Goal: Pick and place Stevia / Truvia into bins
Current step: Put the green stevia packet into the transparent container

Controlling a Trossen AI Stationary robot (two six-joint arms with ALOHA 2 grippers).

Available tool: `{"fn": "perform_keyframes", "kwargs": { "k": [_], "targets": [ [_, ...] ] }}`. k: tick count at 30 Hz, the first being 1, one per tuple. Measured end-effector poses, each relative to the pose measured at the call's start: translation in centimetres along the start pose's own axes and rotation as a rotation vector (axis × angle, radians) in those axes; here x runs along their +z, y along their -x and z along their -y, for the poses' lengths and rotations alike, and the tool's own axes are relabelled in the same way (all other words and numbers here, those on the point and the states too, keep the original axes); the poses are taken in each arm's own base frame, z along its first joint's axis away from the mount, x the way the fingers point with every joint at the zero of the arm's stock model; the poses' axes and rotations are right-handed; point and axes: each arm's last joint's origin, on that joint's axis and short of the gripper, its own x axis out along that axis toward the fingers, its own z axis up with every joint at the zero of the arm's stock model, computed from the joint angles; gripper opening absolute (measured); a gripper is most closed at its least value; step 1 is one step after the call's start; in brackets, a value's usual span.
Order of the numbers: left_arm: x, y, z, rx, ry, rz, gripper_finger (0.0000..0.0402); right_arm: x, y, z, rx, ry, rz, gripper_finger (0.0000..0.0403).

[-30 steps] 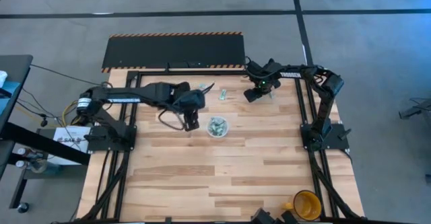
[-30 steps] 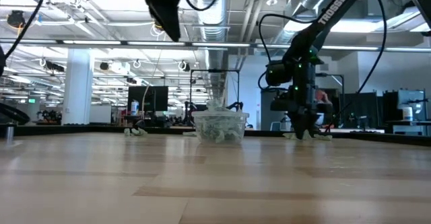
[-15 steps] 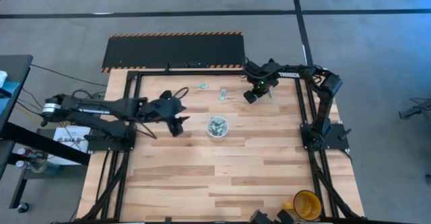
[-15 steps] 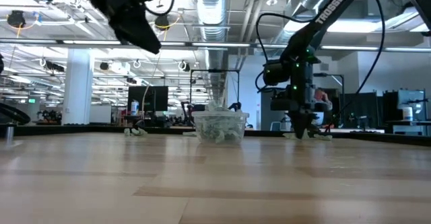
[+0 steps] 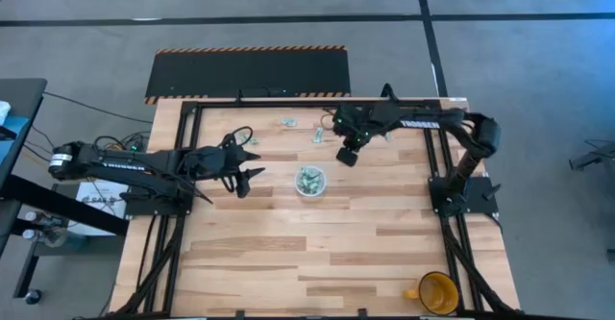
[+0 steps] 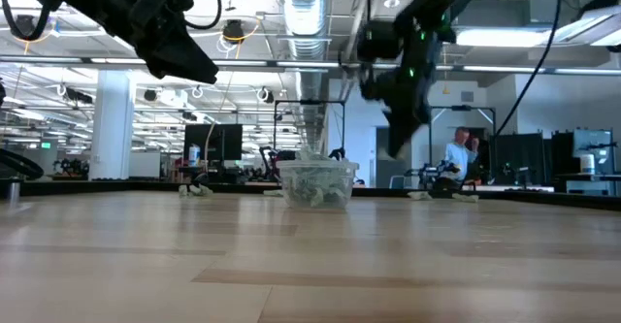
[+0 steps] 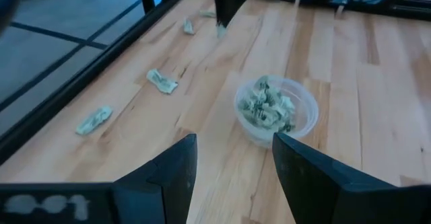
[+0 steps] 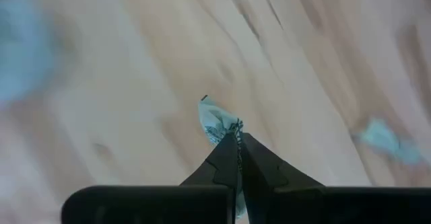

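Landmark = the small round clear plastic cup (image 5: 309,181), mid counter, already part-filled w/ pale green-and-white paper sachets (image 7: 268,109). It sits central prob. so both arms can reach it.

Right tool (image 5: 347,154): just beyond the cup, on its far-right side, lifted off the pale wooden counter (image 5: 317,243). Jaws pinched fully together on one small green-white sachet (image 8: 214,120), which sticks out past the fingertips in the right wrist view. Gripped by one edge, the rest hangs free, so it should drop clean when let go over the cup. Low view shows this tool (image 6: 400,139) raised above cup-rim height (image 6: 317,167), which it needs to clear the wall.

Left tool (image 5: 240,178): left of the cup, at about the same depth, held up in the air, fingers (image 7: 168,177) part open, nothing between them. Looks like it's parked clear of the drop path.

Loose sachets still on the counter beyond the cup: two (image 5: 316,135) (image 5: 287,123) towards the far edge, plus more off to the cup's right in the low view (image 6: 420,196).

Vs a sec ago: right tool was down at the counter further right of the cup, jaws part open; now shut, raised, and closer to the cup. Left tool was right beside the cup's left; now backed off further left.
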Motion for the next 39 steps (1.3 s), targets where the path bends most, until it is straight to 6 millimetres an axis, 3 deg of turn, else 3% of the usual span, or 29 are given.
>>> {"fn": "perform_keyframes", "kwargs": {
  "k": [7, 14, 25, 33, 39],
  "targets": [
    [0.0, 0.0, -0.2, 0.075, 0.003, 0.008, 0.0185, 1.4, 3.8, -6.9, 0.097, 0.213, 0.337, 0.0001],
    [0.0, 0.0, -0.4, 0.117, 0.003, 0.011, 0.0185, 1.3, 2.8, -10.7, 0.147, 0.308, 0.359, 0.0005],
    [-0.2, 0.0, -0.6, 0.149, 0.004, 0.0, 0.0185, 1.4, 1.0, -11.1, 0.15, 0.313, 0.326, 0.0031],
    [-0.3, 0.0, -0.6, 0.152, 0.007, -0.012, 0.0185, 1.6, 1.0, -10.7, 0.158, 0.311, 0.335, 0.0082],
    [-0.3, 0.0, -0.6, 0.151, 0.029, -0.01, 0.0185, 2.0, 1.5, -9.0, 0.115, 0.261, 0.346, 0.0115]
  ]
}}
